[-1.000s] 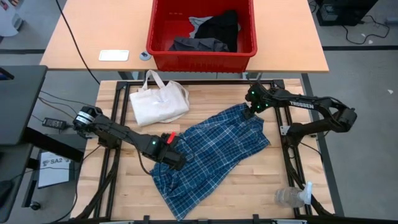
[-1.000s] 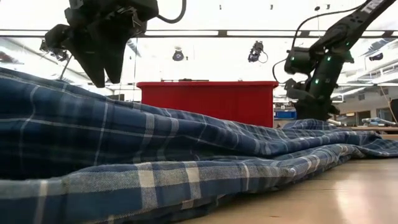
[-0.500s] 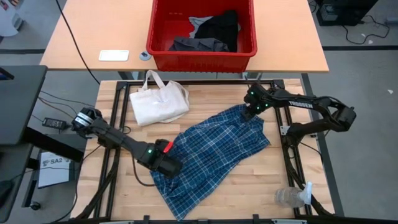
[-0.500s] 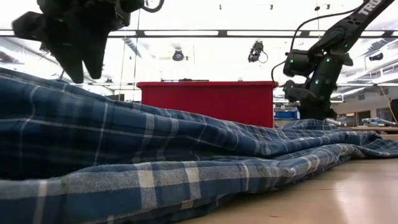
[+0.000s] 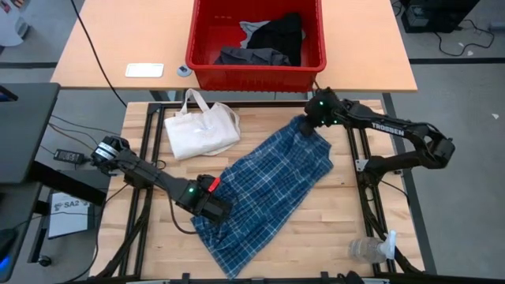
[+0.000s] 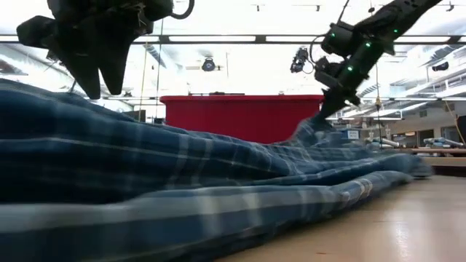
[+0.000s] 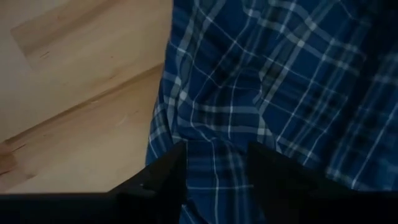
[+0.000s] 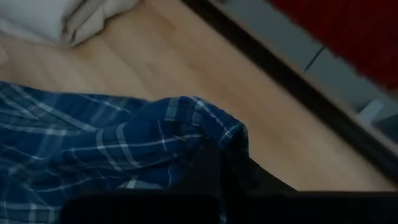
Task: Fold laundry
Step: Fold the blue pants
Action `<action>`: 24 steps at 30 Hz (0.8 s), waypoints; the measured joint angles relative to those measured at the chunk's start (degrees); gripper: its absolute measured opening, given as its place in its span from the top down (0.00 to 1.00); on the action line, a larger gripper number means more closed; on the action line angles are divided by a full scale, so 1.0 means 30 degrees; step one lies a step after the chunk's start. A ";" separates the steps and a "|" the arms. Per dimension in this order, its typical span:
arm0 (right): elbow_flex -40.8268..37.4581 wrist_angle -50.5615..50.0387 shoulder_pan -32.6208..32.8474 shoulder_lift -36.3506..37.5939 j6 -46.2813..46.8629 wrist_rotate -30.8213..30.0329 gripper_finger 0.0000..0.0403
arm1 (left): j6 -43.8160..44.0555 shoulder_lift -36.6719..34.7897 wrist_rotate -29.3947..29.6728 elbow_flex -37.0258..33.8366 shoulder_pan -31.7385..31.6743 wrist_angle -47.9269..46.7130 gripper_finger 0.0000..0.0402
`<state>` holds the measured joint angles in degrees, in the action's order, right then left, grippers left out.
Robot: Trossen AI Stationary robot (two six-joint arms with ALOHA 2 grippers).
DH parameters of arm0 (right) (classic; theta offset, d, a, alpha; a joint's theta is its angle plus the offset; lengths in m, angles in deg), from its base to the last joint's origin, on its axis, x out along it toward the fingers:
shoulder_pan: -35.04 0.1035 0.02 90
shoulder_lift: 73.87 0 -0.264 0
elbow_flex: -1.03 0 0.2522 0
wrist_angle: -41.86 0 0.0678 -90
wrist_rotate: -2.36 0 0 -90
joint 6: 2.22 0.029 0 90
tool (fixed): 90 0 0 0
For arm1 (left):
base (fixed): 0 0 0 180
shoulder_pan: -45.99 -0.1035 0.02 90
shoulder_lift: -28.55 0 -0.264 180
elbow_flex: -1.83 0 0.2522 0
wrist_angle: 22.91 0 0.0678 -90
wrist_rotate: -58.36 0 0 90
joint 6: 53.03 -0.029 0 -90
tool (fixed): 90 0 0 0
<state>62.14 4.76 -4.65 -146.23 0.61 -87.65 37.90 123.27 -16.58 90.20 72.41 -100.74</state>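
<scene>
Right gripper [image 5: 310, 126] clamped on plaid garment [image 5: 268, 185] corner, lifting it. Left gripper [image 5: 215, 207] half-open over the opposite end. Soft, light, floppy; take it by corners.

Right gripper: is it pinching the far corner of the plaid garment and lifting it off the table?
Yes: in the low view the right gripper is shut on the plaid garment, whose corner rises in a peak to it.
</scene>
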 joint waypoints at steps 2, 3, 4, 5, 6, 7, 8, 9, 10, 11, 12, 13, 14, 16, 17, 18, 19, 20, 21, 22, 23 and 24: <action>0.0104 0.0516 -0.0134 -0.0756 -0.0524 -0.0365 0.99 | -0.0002 0.0003 -0.0037 0.0000 0.0015 -0.0003 0.56; 0.0051 0.0624 -0.0250 -0.1239 -0.0746 -0.0578 0.99 | 0.0000 0.0006 -0.0069 0.0000 0.0013 -0.0012 0.56; -0.0017 0.0761 -0.0381 -0.1819 -0.0936 -0.0748 0.99 | 0.0000 0.0007 -0.0075 0.0000 0.0007 -0.0007 0.56; -0.0068 0.0938 -0.0489 -0.2417 -0.1078 -0.0850 0.99 | 0.0030 0.0015 -0.0083 0.0000 0.0007 -0.0015 0.56; -0.0071 0.1066 -0.0619 -0.2985 -0.1194 -0.0868 0.99 | 0.0207 0.0015 -0.0083 0.0000 0.0000 -0.0022 0.56; -0.0071 0.1122 -0.0726 -0.3475 -0.1294 -0.0868 0.97 | 0.0419 0.0015 -0.0083 0.0000 0.0000 -0.0022 0.56; -0.0071 0.1121 -0.0815 -0.3886 -0.1250 -0.0864 0.95 | 0.0694 0.0015 -0.0089 0.0000 0.0000 -0.0015 0.56; -0.0071 0.0988 -0.0866 -0.4180 -0.0969 -0.0853 0.91 | 0.0848 0.0015 -0.0103 0.0000 0.0000 -0.0015 0.56; -0.0071 0.0680 -0.0903 -0.4364 -0.0640 -0.0804 0.88 | 0.0916 0.0015 -0.0140 0.0000 0.0025 -0.0022 0.56; -0.0071 0.0296 -0.0924 -0.4428 -0.0359 -0.0582 0.83 | 0.0931 0.0015 -0.0304 0.0000 0.0044 -0.0022 0.56; -0.0071 -0.0039 -0.0924 -0.4396 -0.0050 -0.0335 0.79 | 0.0923 0.0015 -0.0511 0.0000 0.0044 -0.0050 0.56; -0.0071 -0.0326 -0.0917 -0.4259 0.0225 -0.0081 0.75 | 0.0847 0.0015 -0.0793 0.0000 0.0036 -0.0099 0.56; -0.0071 -0.0659 -0.0899 -0.4007 0.0514 0.0182 0.70 | 0.0627 0.0015 -0.1070 0.0000 0.0036 -0.0142 0.56; -0.0071 -0.1087 -0.0762 -0.3219 0.0880 0.0851 0.62 | -0.0274 0.0015 -0.1510 0.0000 0.0043 -0.0127 0.56; -0.0071 -0.1171 -0.0636 -0.2683 0.1052 0.1109 0.57 | -0.1102 0.0015 -0.1582 0.0000 0.0043 -0.0144 0.56; -0.0071 -0.1262 -0.0478 -0.2060 0.1156 0.1453 0.54 | -0.2330 0.0015 -0.1618 0.0000 0.0036 -0.0131 0.56; -0.0071 -0.1329 -0.0277 -0.1412 0.1208 0.1843 0.51 | -0.3842 0.0015 -0.1590 0.0000 0.0037 -0.0122 0.56; -0.0071 -0.1345 0.0011 -0.0724 0.1238 0.2195 0.48 | -0.5629 0.0015 -0.1580 0.0000 0.0044 -0.0064 0.56; -0.0071 -0.1316 0.0369 -0.0054 0.1371 0.2447 0.46 | -0.7605 0.0015 -0.1584 0.0000 0.0077 0.0098 0.56; -0.0071 -0.1275 0.0847 0.0579 0.1436 0.2606 0.44 | -0.9507 0.0015 -0.1574 0.0000 0.0128 0.0291 0.56; -0.0071 -0.1242 0.1395 0.1185 0.1442 0.2840 0.43 | -1.1315 0.0015 -0.1570 0.0000 0.0164 0.0465 0.56; -0.0071 -0.1235 0.2011 0.1709 0.1449 0.2997 0.43 | -1.3139 0.0015 -0.1603 0.0051 0.0185 0.0501 0.56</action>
<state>61.93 1.05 1.38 -141.11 4.96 -78.66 -1.51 123.31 -21.39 90.35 72.96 -99.24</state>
